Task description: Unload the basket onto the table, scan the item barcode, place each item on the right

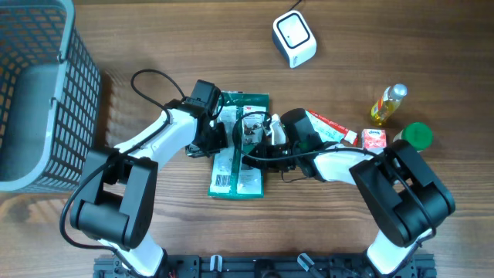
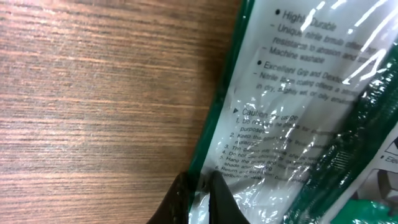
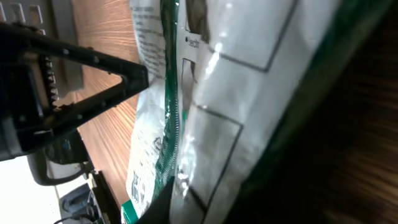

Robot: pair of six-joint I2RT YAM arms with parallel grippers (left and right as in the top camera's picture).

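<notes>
1. Pkt [image 1: 236,176] (green/white, clear film wrap) lies flat at the centre of the table [image 1: 154,46], between both arms. Its middle is partly covered by the grippers.
2. L gripper [image 1: 216,137]: jaws are together, pinched on the pkt's left film edge. In the L wrist view the film is nipped between the fingertips [image 2: 222,200]. Judged: the edge is taken because a flat pkt offers no other purchase.
3. R gripper [image 1: 259,139] is set at the pkt's right side. One finger [image 3: 93,68] is laid against the film and the pkt fills the gap. Whether it is clamped cannot be told.
4. What looks like a barcode [image 1: 222,182] is seen near the pkt's lower end, facing up.
5. Scanner [image 1: 294,38] stands well apart, on the far side. Judged: a hold by the R gripper is wanted so the floppy pkt can be lifted and the code turned to the scanner.
6. Risk, judged: the slick film may slip from a thin edge pinch.
</notes>
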